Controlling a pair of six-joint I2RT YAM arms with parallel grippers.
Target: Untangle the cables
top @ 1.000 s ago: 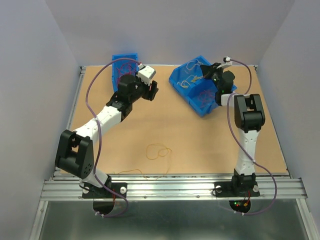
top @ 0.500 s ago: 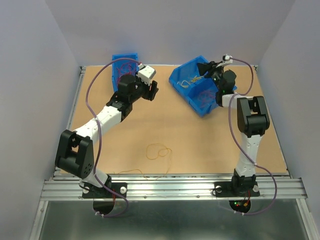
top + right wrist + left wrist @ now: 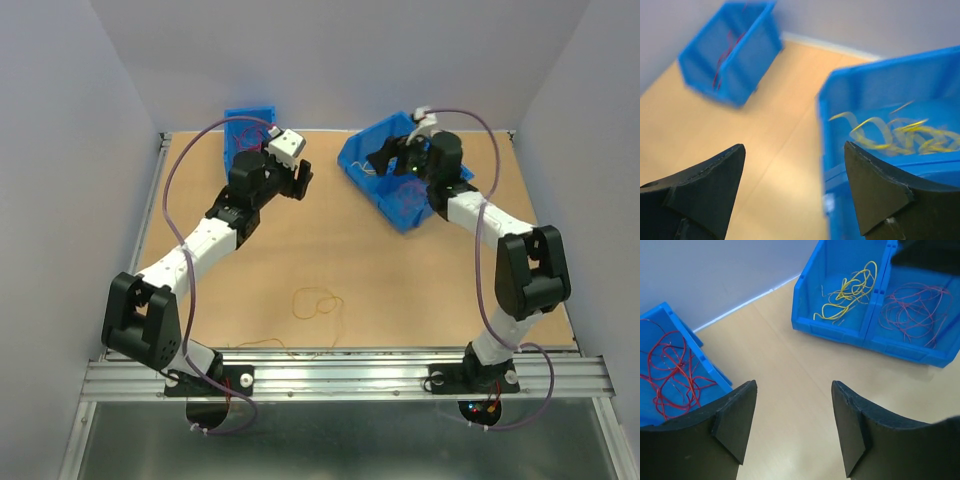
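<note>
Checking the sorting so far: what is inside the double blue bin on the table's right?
One compartment of the double blue bin holds tangled yellow wires, the other thin dark red wires. The right arm hides the red compartment's far corner.

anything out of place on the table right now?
Yes. A yellow cable loop lies loose on the tabletop near the front middle, not binned, with a fainter strand by the near edge. The double blue bin at the back right sits skewed to the table edges rather than square.
</note>
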